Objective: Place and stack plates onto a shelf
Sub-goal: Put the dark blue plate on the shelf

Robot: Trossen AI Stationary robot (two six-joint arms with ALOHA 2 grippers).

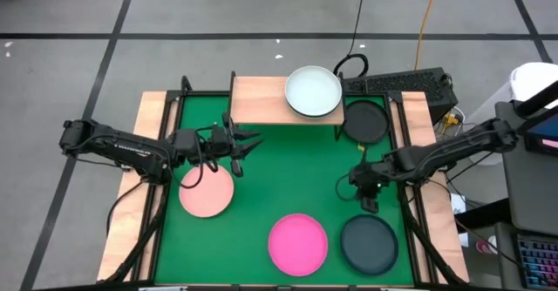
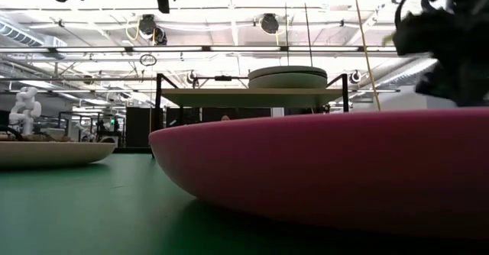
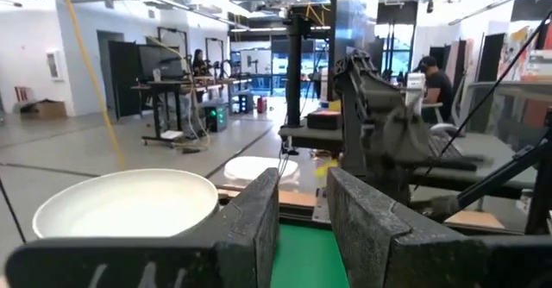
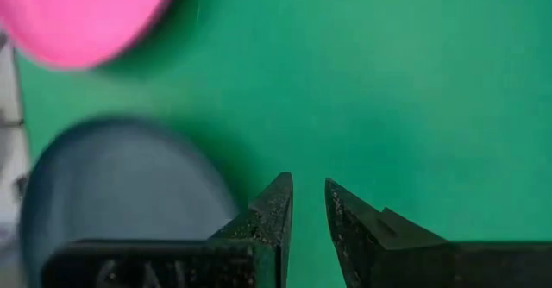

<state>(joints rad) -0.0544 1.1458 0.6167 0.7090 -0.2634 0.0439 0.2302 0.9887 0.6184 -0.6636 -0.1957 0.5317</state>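
The light-wood shelf (image 1: pixel 261 99) stands at the mat's far edge, with a whitish plate (image 1: pixel 313 91) resting flat on its right half. A dark plate (image 1: pixel 364 121) lies on the mat just right of the shelf. The pale pink plate (image 1: pixel 207 190), the magenta plate (image 1: pixel 297 243) and a dark grey plate (image 1: pixel 369 243) lie flat on the green mat. My left gripper (image 1: pixel 245 145) hovers open between the pink plate and the shelf, holding nothing. My right gripper (image 4: pixel 308 206) points down over bare mat, just beyond the dark grey plate (image 4: pixel 121 184), open by a narrow gap and empty.
Wooden tabletop strips (image 1: pixel 148 152) border the mat on the left and right. A keyboard (image 1: pixel 401 84) and cables lie to the right of the near right corner. The shelf's left half shows bare wood. Open mat (image 1: pixel 296 169) lies between the two grippers. People show in the room behind.
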